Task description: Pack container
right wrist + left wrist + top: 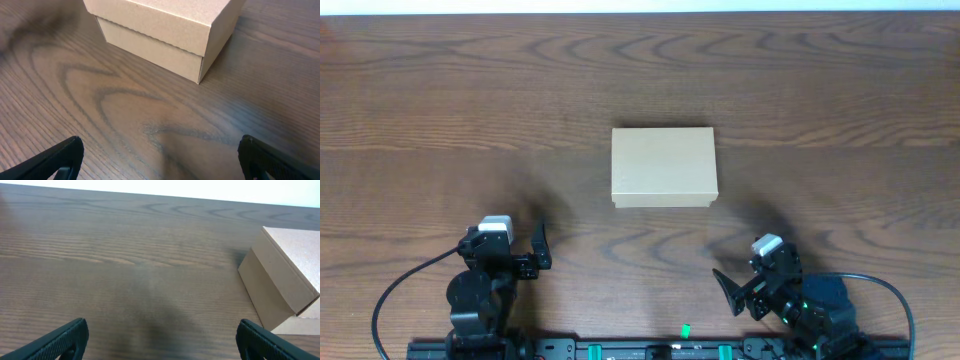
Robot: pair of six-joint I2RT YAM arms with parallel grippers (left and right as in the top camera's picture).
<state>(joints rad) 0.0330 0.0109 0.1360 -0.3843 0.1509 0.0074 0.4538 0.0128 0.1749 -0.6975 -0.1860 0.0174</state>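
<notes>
The container (pixel 663 166) is a plain tan cardboard box with its lid shut, standing in the middle of the wooden table. It also shows at the right edge of the left wrist view (pixel 282 275) and at the top of the right wrist view (pixel 162 27). My left gripper (pixel 538 246) is open and empty near the front left, well short of the box; its fingers (pixel 160 340) are spread wide over bare wood. My right gripper (pixel 732 288) is open and empty near the front right; its fingers (pixel 160 157) are spread wide in front of the box.
The dark wood-grain table (pixel 440 100) runs to the far edge. A rail with the arm bases (pixel 650 350) lies along the front edge. No other objects show.
</notes>
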